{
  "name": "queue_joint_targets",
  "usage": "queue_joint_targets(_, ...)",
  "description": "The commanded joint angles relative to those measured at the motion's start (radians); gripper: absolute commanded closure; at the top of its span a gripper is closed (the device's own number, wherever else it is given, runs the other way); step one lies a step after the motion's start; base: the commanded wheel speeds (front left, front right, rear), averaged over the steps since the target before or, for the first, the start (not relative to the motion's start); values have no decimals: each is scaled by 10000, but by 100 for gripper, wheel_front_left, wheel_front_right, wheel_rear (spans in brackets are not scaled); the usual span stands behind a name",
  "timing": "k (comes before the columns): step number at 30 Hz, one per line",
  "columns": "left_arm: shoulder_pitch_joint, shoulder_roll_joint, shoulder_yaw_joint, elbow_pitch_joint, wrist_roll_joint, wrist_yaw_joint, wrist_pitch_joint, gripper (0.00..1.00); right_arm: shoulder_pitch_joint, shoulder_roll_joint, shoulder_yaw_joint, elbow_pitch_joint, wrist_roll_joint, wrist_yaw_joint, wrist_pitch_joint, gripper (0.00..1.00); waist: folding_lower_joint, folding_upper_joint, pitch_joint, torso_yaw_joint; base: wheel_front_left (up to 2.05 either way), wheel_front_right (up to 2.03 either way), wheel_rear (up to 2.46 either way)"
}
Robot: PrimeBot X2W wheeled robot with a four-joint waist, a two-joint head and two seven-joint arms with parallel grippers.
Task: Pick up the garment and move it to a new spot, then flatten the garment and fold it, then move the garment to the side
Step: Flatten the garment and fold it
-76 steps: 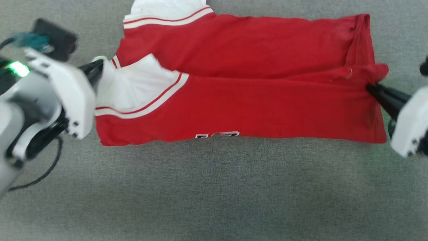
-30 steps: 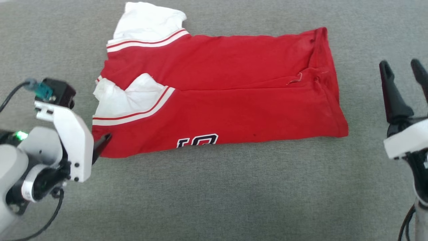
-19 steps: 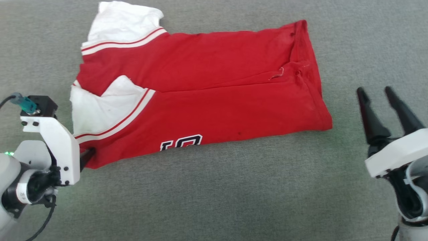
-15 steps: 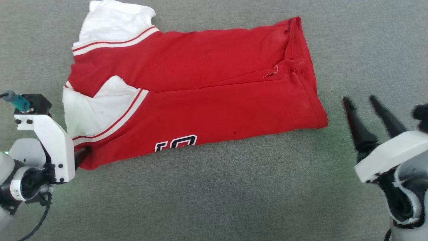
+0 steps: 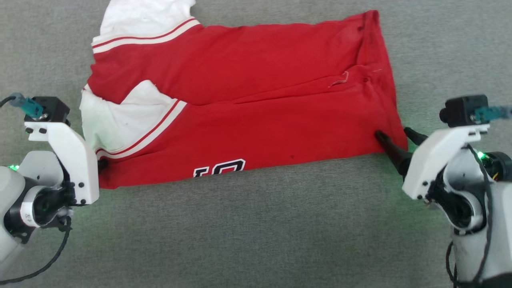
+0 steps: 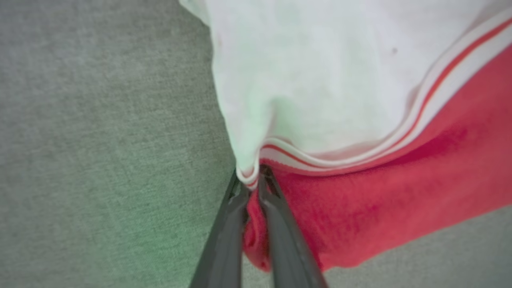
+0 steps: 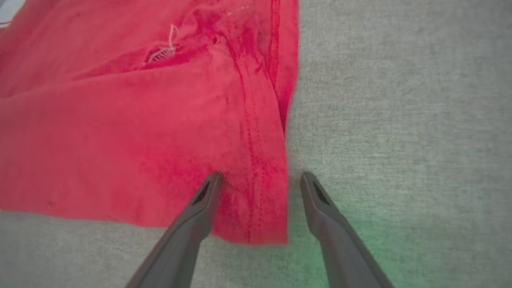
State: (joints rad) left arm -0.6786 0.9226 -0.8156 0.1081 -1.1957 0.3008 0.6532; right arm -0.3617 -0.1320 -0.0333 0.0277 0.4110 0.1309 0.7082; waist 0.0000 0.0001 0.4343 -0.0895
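The half-folded red white-sleeved jersey shirt (image 5: 256, 120) is pinched by the left gripper (image 6: 252, 188) and straddled by the wide jaws of the right gripper (image 7: 261, 176), with further folding judged outstanding.

The head view looks steeply down on most of the garment (image 5: 256, 100); each wrist view peers closely along its jaws at one near corner, seen left and right in the head frame

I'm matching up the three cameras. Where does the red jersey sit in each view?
Head view: garment across the upper middle.
Left wrist view: upper right, white sleeve and red corner, pinched by the left gripper.
Right wrist view: upper left, hemmed corner between the fingers of the open right gripper.
Shared landmark: the grey fabric surface underneath.
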Motion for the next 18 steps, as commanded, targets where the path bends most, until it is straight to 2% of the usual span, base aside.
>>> queue_joint_targets(1, 163, -408, -336, 107, 34, 29, 93, 100, -167, -23, 20, 266, -58, -4, 269, 0, 0, -1, 80, 110, 0, 0, 0)
queue_joint_targets(5, -28, -631, -403, 19, 148, 52, 134, 100, -590, -150, 368, 1364, -308, -4, 1346, 0, 0, -1, 167, 313, 0, 0, 0)
queue_joint_targets(6, -67, -670, -424, 7, 173, 58, 155, 100, -622, -208, 525, 1615, -319, -4, 1662, 13, 0, -1, 182, 358, 0, 0, 0)
queue_joint_targets(7, -89, -702, -435, -4, 201, 77, 156, 100, -632, -227, 726, 1795, -237, -4, 1952, 100, 0, -1, 193, 395, 0, 0, 0)
queue_joint_targets(9, -151, -775, -437, -29, 245, 85, 101, 100, -626, -442, 980, 1955, -272, -2, 2392, 100, 0, -1, 214, 459, 0, 0, 0)
queue_joint_targets(13, -162, -730, -368, -96, 283, 134, -6, 100, -894, -622, 761, 1710, -7, -7, 2611, 100, 0, -1, 220, 512, 0, 0, 0)
queue_joint_targets(18, 58, -326, -168, -545, 35, 428, 138, 100, -924, -1122, 430, 904, 180, -13, 2986, 100, 0, -1, 66, 515, 0, 0, 0)
